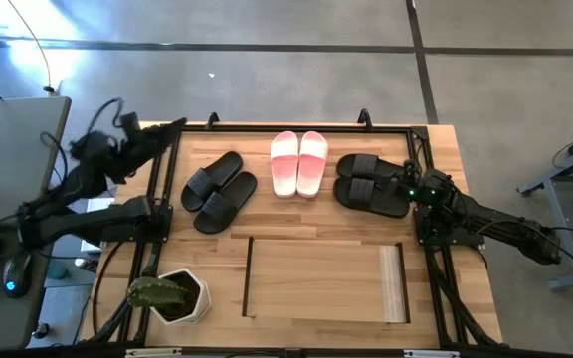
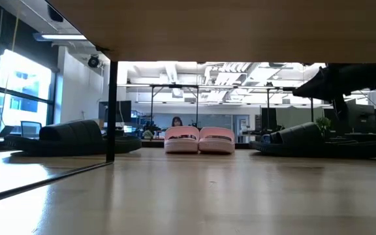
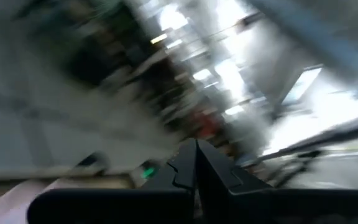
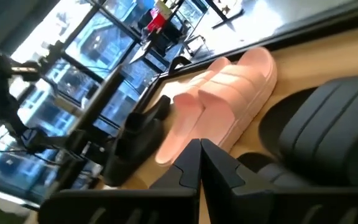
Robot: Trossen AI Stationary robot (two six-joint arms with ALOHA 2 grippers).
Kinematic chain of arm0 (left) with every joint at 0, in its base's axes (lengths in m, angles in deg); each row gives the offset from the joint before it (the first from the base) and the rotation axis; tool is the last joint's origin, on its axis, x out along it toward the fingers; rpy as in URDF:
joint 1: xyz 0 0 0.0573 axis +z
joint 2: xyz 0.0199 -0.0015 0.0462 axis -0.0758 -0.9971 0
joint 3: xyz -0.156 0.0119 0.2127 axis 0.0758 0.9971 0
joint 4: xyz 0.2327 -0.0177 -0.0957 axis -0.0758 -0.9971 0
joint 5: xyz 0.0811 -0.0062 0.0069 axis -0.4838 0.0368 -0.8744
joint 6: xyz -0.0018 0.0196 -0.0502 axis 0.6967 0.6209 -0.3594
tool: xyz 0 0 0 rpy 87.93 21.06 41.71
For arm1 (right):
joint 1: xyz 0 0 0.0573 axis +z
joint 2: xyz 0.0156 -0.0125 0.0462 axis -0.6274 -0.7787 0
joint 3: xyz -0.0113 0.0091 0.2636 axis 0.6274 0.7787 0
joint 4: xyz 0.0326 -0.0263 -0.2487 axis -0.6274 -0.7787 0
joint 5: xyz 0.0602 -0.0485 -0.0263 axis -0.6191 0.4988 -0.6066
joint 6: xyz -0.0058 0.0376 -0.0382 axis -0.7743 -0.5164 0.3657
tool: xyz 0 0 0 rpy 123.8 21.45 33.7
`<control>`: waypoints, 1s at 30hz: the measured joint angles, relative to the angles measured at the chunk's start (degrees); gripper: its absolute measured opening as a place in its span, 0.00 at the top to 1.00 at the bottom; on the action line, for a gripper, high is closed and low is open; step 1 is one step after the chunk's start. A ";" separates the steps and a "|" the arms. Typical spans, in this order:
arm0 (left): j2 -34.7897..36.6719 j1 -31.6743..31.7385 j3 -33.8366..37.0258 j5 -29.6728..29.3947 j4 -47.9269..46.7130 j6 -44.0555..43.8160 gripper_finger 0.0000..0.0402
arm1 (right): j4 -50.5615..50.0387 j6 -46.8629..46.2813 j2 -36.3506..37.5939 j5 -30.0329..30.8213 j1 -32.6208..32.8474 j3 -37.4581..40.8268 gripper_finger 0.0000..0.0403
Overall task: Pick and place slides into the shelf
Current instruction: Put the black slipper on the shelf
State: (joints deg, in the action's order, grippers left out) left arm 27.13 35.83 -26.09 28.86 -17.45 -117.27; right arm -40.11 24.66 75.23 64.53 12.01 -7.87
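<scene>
Three pairs of slides lie soles down along the table's far side: a black pair (image 1: 219,191) on the left, a pink-and-white pair (image 1: 299,163) in the middle and a black pair (image 1: 371,183) on the right. The light-wood shelf (image 1: 321,281) stands near the front edge. My right gripper (image 1: 409,181) points nearly level, shut, well above the middle of the right black pair (image 4: 328,130), with the pink pair (image 4: 222,106) beyond it. My left gripper (image 1: 177,126) is raised and shut over the table's far left corner, away from the slides.
A white hexagonal pot with a cactus (image 1: 172,296) stands at the near left corner, beside the shelf. A black frame (image 1: 296,127) runs round the table's edges. Bare wood (image 1: 296,221) lies between the slides and the shelf. In the low view the shelf's top panel (image 2: 240,26) spans overhead.
</scene>
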 joint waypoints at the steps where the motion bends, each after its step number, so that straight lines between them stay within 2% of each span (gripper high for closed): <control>1: -2.32 0.00 -2.61 -1.10 -5.10 -1.40 1.00 | 0.02 -0.77 0.00 -0.82 0.02 -0.06 1.00; 4: -8.35 0.02 -8.92 -2.32 -15.30 -3.67 1.00 | -0.08 -1.21 0.00 -3.08 0.02 -1.69 1.00; 8: -13.26 0.02 -13.83 -2.10 -20.82 -1.69 1.00 | 2.42 -0.23 0.03 -5.11 -0.01 -5.70 1.00; 12: -15.46 0.02 -14.90 0.55 -21.25 0.09 1.00 | 3.37 9.39 0.00 -7.37 -0.13 -12.78 0.99; 14: -15.88 0.02 -14.75 1.23 -21.65 0.03 1.00 | 0.02 15.11 -0.04 -7.77 -0.13 -17.65 0.97; 17: -16.00 0.02 -14.77 2.73 -22.35 -0.06 1.00 | -10.18 19.07 -1.26 -4.27 -0.13 -26.86 0.92; 20: -16.14 0.02 -14.75 4.06 -23.51 -0.17 1.00 | -25.14 20.27 -4.20 1.99 -0.13 -37.16 0.86; 25: -16.26 0.02 -14.75 5.25 -25.53 -0.19 1.00 | -52.26 13.28 -13.14 15.10 -0.13 -52.78 0.74; 28: -16.50 0.04 -14.75 6.62 -26.81 -0.17 1.00 | -63.30 8.67 -19.77 15.65 -0.15 -60.37 0.69; 30: -16.75 0.04 -14.75 7.98 -27.02 0.00 1.00 | -66.89 8.30 -24.44 13.24 -0.17 -64.04 0.67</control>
State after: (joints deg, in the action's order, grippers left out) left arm 10.38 35.88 -40.84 36.84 -44.47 -117.27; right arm -107.00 32.96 50.79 77.77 11.83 -71.92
